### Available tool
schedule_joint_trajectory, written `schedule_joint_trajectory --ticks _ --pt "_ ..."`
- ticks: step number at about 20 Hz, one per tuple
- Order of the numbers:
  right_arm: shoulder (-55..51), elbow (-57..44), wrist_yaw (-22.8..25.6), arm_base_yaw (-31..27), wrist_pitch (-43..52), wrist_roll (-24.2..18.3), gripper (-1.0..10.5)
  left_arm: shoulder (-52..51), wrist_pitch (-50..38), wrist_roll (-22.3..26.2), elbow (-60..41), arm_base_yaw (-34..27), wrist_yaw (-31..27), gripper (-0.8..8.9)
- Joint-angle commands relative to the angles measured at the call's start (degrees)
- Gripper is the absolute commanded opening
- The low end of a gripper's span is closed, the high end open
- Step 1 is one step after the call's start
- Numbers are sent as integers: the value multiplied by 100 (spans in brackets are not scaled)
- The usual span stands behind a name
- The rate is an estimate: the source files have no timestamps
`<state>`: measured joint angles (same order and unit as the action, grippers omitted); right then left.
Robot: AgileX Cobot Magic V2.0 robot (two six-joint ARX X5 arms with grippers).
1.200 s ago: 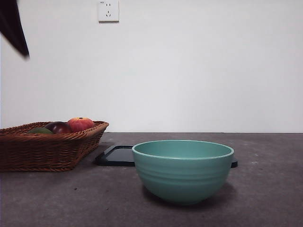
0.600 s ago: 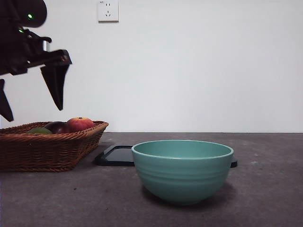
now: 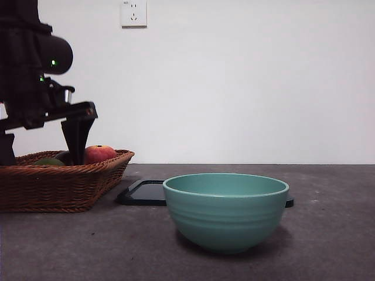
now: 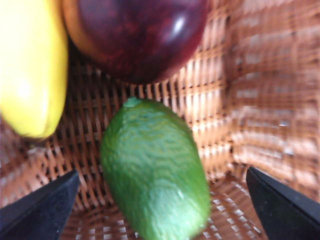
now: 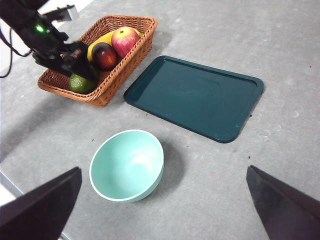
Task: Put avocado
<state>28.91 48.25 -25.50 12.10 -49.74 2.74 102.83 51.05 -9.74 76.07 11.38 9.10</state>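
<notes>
- The avocado (image 4: 155, 172) lies on the woven floor of the basket (image 5: 125, 56), at the end nearest the bowl; in the front view only its green top (image 3: 49, 161) shows above the rim.
- The left tool (image 4: 160, 210) hangs just above the avocado, jaws spread wide, one on either side of the fruit and neither touching it.
- In the front view that tool (image 3: 41, 149) dips into the basket from above, its dark arm filling the upper left corner.
- Just beside the avocado's stem end sits a dark maroon fruit (image 4: 137, 35), and next to that a banana (image 4: 32, 65).
- A red-orange fruit (image 5: 125, 41) rests at the basket's far end, touching the maroon one.
- The basket stands on the grey tabletop (image 5: 310, 150), with its long side close to a dark tray (image 5: 200, 95).
- A pale green bowl (image 5: 127, 165) stands upright in front of the tray, apart from the basket.
- The right tool (image 5: 160, 210) is high over the tabletop, well away from everything, jaws wide apart and holding nothing.
- A wall socket (image 3: 134, 13) is on the white wall behind.
</notes>
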Motion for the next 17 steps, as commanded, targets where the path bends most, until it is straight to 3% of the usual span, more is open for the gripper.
schedule_joint_trajectory --ticks 1,4,5,7,8,17 --pt "17 96 -2 20 42 -57 555 247 -31 -22 122 15 -15 542" --pt "17 96 -2 20 39 -57 555 372 -66 -24 122 15 -15 488" --pt "17 96 -2 20 39 -57 555 382 -96 -28 122 15 -15 422" --pt "17 96 -2 20 37 -57 555 382 -149 -24 133 15 -13 196" --pt "17 96 -2 20 37 -57 555 382 -146 -22 140 15 -13 138" --pt "17 96 0 20 42 -59 555 -20 855 142 885 76 15 121"
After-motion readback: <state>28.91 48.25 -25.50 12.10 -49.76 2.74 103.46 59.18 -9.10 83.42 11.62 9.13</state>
